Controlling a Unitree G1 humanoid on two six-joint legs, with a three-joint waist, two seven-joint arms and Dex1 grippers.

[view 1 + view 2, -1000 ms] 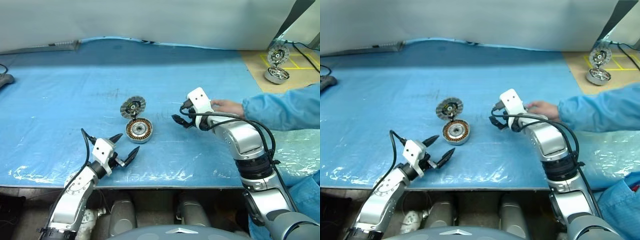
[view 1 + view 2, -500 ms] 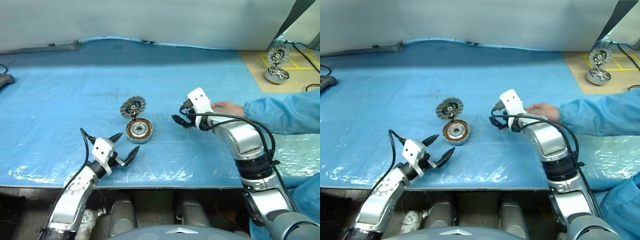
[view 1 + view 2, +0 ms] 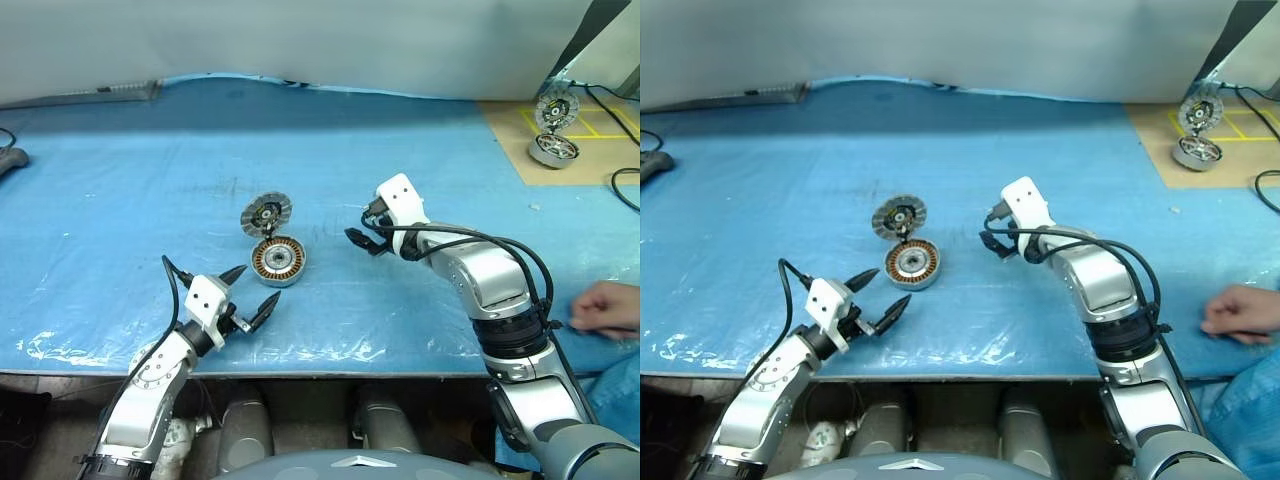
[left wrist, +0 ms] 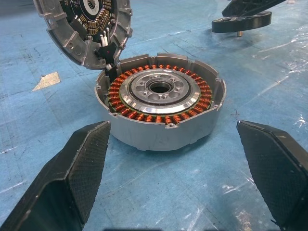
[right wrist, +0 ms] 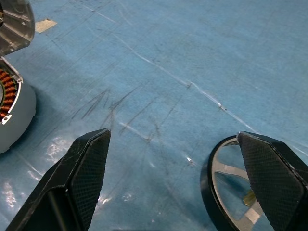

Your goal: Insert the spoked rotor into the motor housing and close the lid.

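Writing: none readable on any part or on either arm.
Blue sheet (image 3: 120,200): covered the bench across the head views.
Left gripper (image 3: 250,295): lower left of the head view, arm bent at the bench's near edge, fingers spread wide and holding nothing, aimed toward the housing.
Motor housing (image 3: 277,260): centre-left of the head view, flat on the sheet, open. The left wrist view showed the ring of copper windings (image 4: 159,94) around a silver hub, which the head views gave only as a brown ring.
Lid (image 3: 266,213): stood tilted up at the housing's far edge, ribbed inner face with dark centre toward the camera; the left wrist view showed it joined at the housing's rim.
Right gripper (image 3: 362,240): centre of the head view, arm reaching forward with the wrist bent down, fingers apart, gripping nothing.
Spoked rotor (image 5: 236,192): lay on the sheet just beside one right fingertip (image 5: 274,178) in the right wrist view; whether it touched, cannot tell. The left wrist view showed it as a dark disc (image 4: 240,21) beyond the housing.
Second motor unit (image 3: 553,148): upper right, on a tan mat (image 3: 510,130) with yellow lines.
Person's hand (image 3: 608,308): right edge, resting on the sheet.
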